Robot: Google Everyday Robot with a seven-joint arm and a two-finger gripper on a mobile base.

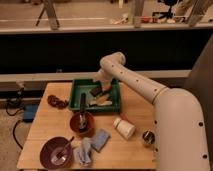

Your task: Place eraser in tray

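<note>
The green tray (76,98) sits at the back middle of the wooden table. Pale items lie inside it. My gripper (103,88) hangs over the tray's middle, at the end of the white arm (134,82) that reaches in from the right.
A dark red bowl (81,123) with a black upright utensil (83,103) stands in front of the tray. There is also a purple bowl with a spoon (56,151), a blue-grey cloth (92,145), a white cup on its side (124,128), a small dark cup (146,137) and a reddish string of beads (57,102).
</note>
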